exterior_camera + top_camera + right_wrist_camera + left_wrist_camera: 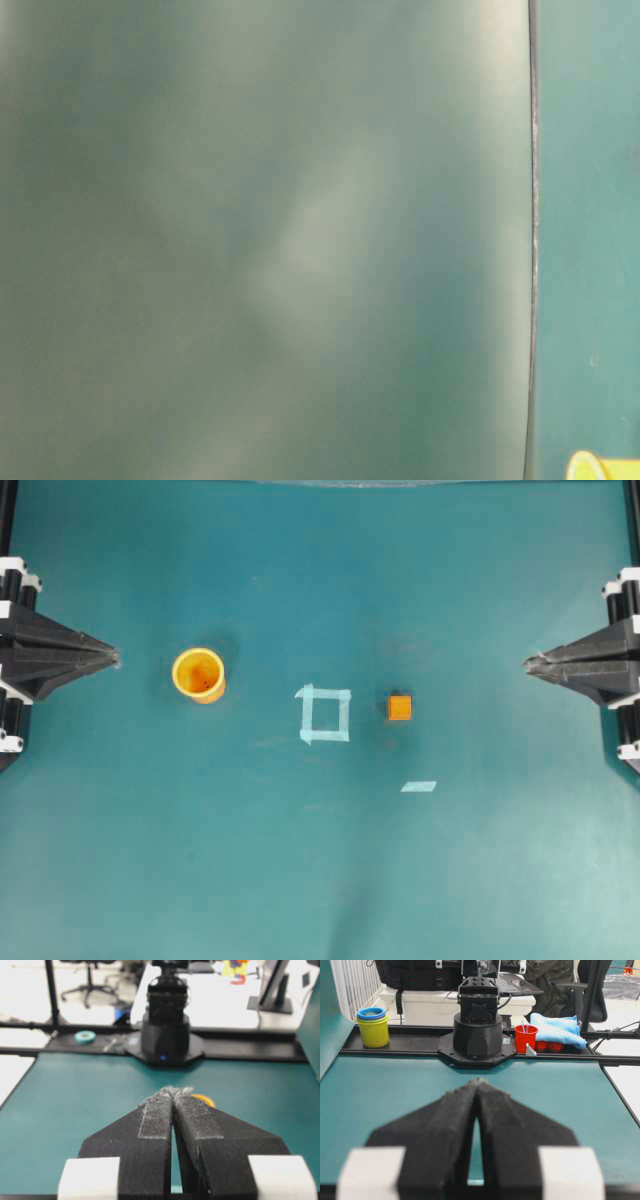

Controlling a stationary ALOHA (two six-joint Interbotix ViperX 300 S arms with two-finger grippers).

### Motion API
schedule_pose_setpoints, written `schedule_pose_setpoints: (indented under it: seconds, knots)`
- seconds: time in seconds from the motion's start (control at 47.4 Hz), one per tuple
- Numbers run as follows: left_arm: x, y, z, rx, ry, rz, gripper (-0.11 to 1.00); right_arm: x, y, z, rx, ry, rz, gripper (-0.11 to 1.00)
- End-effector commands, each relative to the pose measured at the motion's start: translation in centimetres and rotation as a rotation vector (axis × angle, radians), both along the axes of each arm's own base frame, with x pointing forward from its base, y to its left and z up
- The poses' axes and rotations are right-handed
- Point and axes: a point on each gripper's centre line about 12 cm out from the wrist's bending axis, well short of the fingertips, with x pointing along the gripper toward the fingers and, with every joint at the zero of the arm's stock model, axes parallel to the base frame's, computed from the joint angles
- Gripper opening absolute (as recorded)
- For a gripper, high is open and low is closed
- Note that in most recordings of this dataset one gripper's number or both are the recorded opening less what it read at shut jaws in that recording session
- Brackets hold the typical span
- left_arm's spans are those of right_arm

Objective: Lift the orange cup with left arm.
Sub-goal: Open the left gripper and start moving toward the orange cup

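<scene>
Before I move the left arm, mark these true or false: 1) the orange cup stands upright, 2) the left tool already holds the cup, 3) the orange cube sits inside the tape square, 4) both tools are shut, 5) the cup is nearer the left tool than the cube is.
1) True: the orange cup stands upright, mouth up.
2) False: the left tool is apart from the cup and holds nothing.
3) False: the orange cube sits outside the tape square, on the right tool's side.
4) True: the left tool and the right tool both have their fingers together.
5) True: the cube lies beyond the square.
</scene>
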Motion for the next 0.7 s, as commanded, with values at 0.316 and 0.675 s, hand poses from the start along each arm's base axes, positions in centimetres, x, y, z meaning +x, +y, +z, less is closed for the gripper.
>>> schedule_pose_setpoints:
  seconds: [0.316,0.675]
  knots:
    - [-0.4,0.3,-2.0,0.01,0.252,0.015,0.25,1.0,0.0,2.0,-0.008,0.041,0.001,0.0]
    - [-0.4,2.5,-5.4,-0.03,0.46,0.124,0.42,1.3,0.0,1.7,-0.008,0.057,-0.001,0.0]
